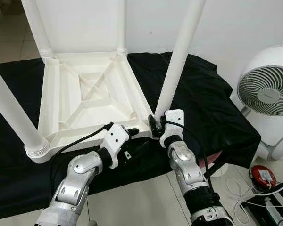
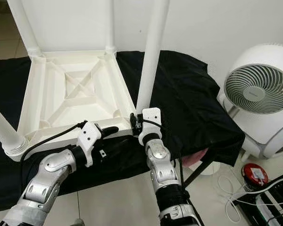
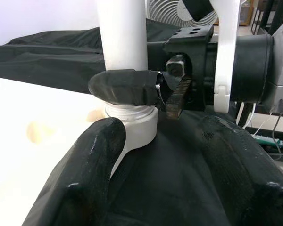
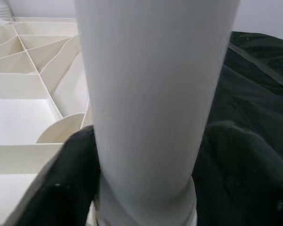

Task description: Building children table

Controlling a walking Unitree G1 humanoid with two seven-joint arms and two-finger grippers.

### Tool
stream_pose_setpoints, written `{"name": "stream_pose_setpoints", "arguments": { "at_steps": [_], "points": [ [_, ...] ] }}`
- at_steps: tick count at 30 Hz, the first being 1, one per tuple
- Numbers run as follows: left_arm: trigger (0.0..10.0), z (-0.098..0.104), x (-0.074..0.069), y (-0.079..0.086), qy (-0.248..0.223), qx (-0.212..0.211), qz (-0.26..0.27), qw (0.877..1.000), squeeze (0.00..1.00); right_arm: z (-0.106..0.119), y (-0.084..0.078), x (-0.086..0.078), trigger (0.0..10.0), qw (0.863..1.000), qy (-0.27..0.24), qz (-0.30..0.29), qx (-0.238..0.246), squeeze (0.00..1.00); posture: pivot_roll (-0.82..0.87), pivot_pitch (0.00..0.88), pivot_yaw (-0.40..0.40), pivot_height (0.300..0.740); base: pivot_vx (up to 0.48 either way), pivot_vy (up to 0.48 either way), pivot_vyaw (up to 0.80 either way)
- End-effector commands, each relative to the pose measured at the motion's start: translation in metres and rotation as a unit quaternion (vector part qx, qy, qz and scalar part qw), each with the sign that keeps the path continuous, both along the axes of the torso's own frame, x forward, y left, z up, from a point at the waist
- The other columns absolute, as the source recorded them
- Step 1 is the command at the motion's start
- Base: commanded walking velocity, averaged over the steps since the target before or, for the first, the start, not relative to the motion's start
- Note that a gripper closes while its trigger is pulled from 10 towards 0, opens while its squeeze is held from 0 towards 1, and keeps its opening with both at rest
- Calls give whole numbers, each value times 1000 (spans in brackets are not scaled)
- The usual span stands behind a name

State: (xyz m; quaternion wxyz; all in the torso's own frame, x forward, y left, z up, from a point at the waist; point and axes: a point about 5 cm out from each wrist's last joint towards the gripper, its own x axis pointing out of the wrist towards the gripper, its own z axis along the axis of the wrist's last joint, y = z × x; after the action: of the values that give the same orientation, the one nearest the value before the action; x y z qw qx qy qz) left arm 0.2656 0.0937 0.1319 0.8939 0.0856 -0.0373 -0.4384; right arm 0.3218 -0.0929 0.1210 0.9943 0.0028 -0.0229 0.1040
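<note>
The right gripper [image 1: 155, 126] is clamped around the base of a white leg [image 1: 178, 59], a black finger [image 4: 78, 162] on each side, just above the collar where the leg meets the corner of the upturned tabletop [image 1: 92, 94]. Just beside it, the left gripper [image 1: 131, 132] rests at the tabletop's near rim, its fingers [image 3: 92, 155] spread apart with nothing between them. Three more legs stand at the other corners. The tabletop lies on a black cloth [image 1: 203, 99]; a white fan [image 1: 266, 92] stands well off past the right gripper.
</note>
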Motion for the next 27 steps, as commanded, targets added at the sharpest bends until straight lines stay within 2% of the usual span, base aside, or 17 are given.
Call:
{"name": "stream_pose_setpoints", "arguments": {
  "at_steps": [1,5,6,7,8,10,11,13,14,16,19,21,22,23,24,25,27],
  "points": [
    [10000,0,6,3,-10,1,48,999,0,-1,-6,0,10000,1000,7,6,-6,1000,10,0,-79,740,0,0,0],
    [10000,1,7,2,-12,3,47,999,0,3,-5,1,10000,1000,1,27,-12,1000,9,0,-79,740,0,0,0],
    [10000,1,7,1,-13,3,46,999,0,5,-5,1,10000,999,-3,50,-13,761,3,0,-76,740,0,0,0],
    [10000,2,8,0,-16,3,44,999,0,8,-5,1,10000,992,-12,119,-26,0,-2,0,-72,740,0,0,0],
    [10000,2,8,0,-16,3,44,999,0,8,-5,1,10000,992,-12,119,-26,0,-2,0,-72,740,0,0,0],
    [10000,2,9,-2,-16,1,43,999,0,10,-7,1,10000,982,-20,183,-44,0,-11,0,-66,740,0,0,0],
    [10000,2,9,-2,-16,1,43,999,0,10,-7,1,10000,982,-20,183,-44,0,-11,0,-66,740,0,0,0],
    [10000,3,11,-3,-17,1,40,999,0,11,-14,5,10000,970,-26,231,-65,0,-13,0,-64,740,0,0,0],
    [10000,3,11,-3,-17,1,40,999,0,11,-14,5,10000,970,-26,231,-65,0,-13,0,-64,740,0,0,0],
    [10000,3,11,-5,-19,2,37,999,0,11,-20,9,10000,962,-24,258,-81,0,-13,0,-61,740,0,0,0],
    [10000,4,11,-8,-22,4,29,999,0,12,-32,22,10000,943,-1,311,-116,0,-8,0,-62,740,0,0,0],
    [10000,4,12,-8,-22,4,28,999,0,12,-34,24,10000,940,2,317,-123,0,-2,0,-65,740,0,0,0],
    [10000,4,11,-9,-23,5,27,999,0,13,-35,26,8863,938,7,322,-127,0,-2,0,-65,740,0,0,0],
    [10000,4,10,-9,-23,5,26,999,0,13,-36,28,2353,936,10,325,-134,0,1,0,-66,740,0,0,0],
    [10000,4,10,-10,-23,5,25,999,0,13,-37,29,2353,934,12,328,-137,0,2,0,-67,740,0,0,0],
    [10000,4,9,-10,-23,4,25,999,0,13,-38,30,0,933,16,331,-142,0,5,0,-69,740,0,0,0],
    [10000,4,9,-11,-23,3,24,999,0,14,-38,31,0,932,18,333,-144,0,5,0,-69,740,0,0,0]
  ]
}}
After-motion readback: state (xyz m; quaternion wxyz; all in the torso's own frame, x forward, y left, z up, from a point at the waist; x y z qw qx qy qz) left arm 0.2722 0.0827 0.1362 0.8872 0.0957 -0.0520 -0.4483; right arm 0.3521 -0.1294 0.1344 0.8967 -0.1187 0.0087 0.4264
